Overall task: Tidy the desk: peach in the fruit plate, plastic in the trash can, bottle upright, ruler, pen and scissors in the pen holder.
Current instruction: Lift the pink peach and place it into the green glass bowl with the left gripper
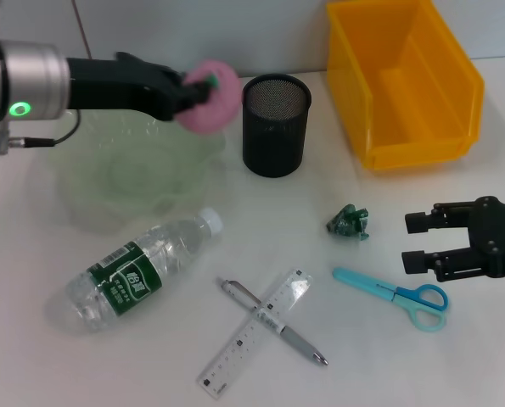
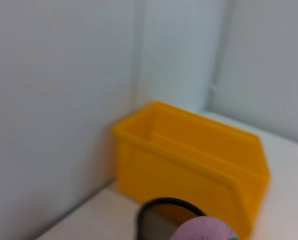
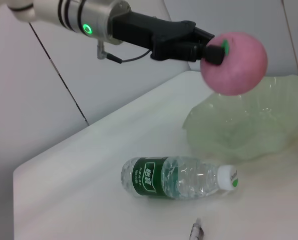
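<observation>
Head view: my left gripper [image 1: 187, 91] is clenched on the peach [image 1: 210, 96], carried above the plate's [image 1: 91, 203] rim beside the holder [image 1: 275, 124]; my right gripper [image 1: 422, 244] hangs released near the scissors [image 1: 396, 295]. The bottle [image 1: 133, 275] lies flat; ruler [image 1: 256, 331], pen [image 1: 273, 320] and plastic [image 1: 348, 224] remain untouched. Left wrist view: bin [image 2: 189, 165], holder rim, peach top. Right wrist view: peach held above the plate, not yet placed; I judge nothing finished.

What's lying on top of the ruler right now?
The pen lies on top of the ruler, crossing it; its clip end and tip stick out on either side. The pen's middle stretch is uncovered, and the ruler looks see-through.
</observation>
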